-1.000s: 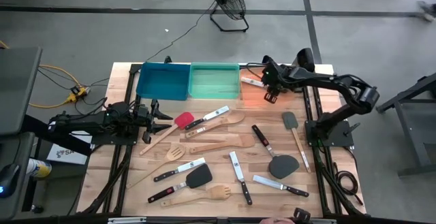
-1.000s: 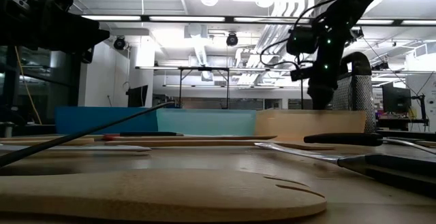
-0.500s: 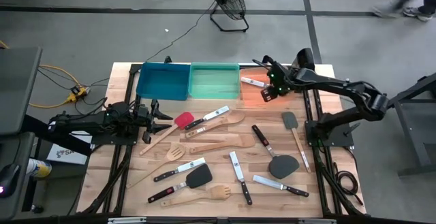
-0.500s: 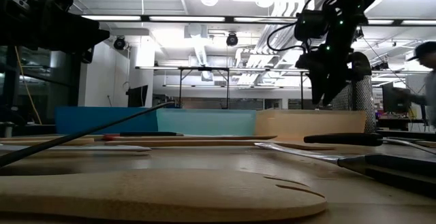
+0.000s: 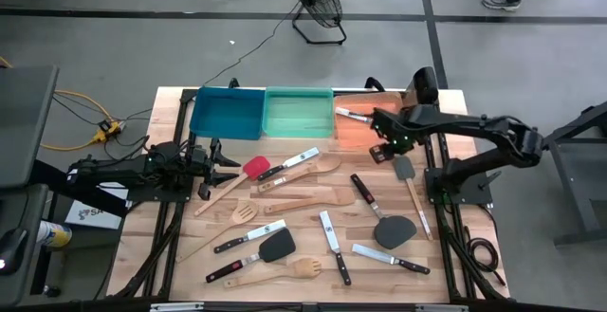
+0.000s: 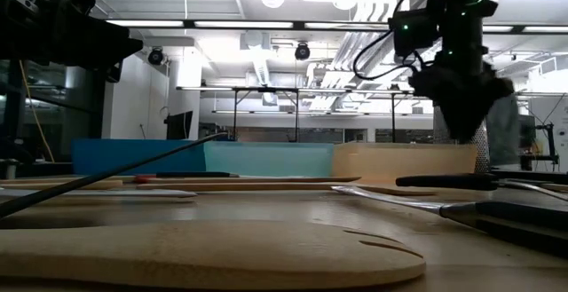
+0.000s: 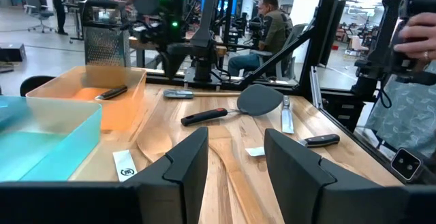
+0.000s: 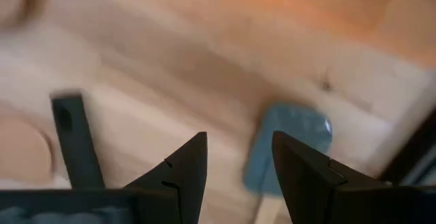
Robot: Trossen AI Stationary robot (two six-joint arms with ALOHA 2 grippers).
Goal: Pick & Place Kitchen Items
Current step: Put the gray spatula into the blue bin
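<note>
From above, the kitchen items [image 5: 313,212] lie scattered over the wooden tabletop [image 5: 171,103]: pale wooden spoons and spatulas, black-handled steel knives, black turners, a red-headed spatula [image 5: 254,167] left of centre, and a grey-headed spatula [image 5: 404,168] with a wooden handle on the right; one knife [image 5: 351,114] rests in the orange bin [image 5: 358,127], right of the green bin [image 5: 298,113] and blue bin [image 5: 227,113]. The right gripper [image 5: 387,144] hangs over the bare wood just left of the grey spatula's head, holding nothing; the left gripper [image 5: 230,163] waits at the left edge. From table height, the right gripper [image 6: 466,119] hovers above the tabletop. The left wrist view shows the left gripper [image 7: 235,159] with fingers spread and empty. The right wrist view shows the right gripper [image 8: 238,163] parted, empty, above the grey spatula head.
</note>
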